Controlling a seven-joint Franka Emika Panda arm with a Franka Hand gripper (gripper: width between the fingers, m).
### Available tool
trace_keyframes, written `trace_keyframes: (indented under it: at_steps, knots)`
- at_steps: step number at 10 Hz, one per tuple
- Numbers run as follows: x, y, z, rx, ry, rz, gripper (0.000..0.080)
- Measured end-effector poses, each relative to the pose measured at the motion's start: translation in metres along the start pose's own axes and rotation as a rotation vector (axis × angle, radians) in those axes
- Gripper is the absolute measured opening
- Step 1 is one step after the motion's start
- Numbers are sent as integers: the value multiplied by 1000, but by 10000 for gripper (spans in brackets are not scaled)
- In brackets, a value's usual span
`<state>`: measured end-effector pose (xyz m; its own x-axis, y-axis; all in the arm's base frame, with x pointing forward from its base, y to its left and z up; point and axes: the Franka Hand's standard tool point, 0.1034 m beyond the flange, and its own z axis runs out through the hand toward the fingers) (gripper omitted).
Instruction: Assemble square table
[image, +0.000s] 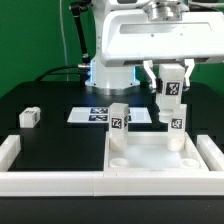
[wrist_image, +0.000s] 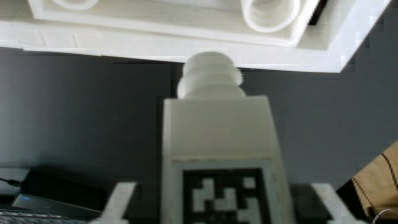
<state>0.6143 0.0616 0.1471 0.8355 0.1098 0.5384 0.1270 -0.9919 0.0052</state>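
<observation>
gripper (image: 172, 92), right of centre in the exterior view, clamps a tagged leg (wrist_image: 217, 130) in its jaws above the slab (image: 150, 155).

White square slab (image: 150, 158), white leg blocks (image: 119, 110) with black-and-white patterned tags (wrist_image: 226, 190), black work surface (image: 50, 140)

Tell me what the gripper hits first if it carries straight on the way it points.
Probably the square table slab: the leg clamped in the gripper points its tip at the slab's edge. Depth is unclear.
</observation>
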Motion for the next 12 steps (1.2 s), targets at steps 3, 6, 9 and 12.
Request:
trace_keyframes:
  at_steps: [3, 6, 9, 12]
  knots:
    - [-16, 13, 13, -3, -34, -27, 280]
    - [-20, -17, 50, 63, -64, 5, 280]
    - [-24, -34, 65, 74, -66, 5, 280]
    - [-29, -36, 71, 75, -68, 2, 280]
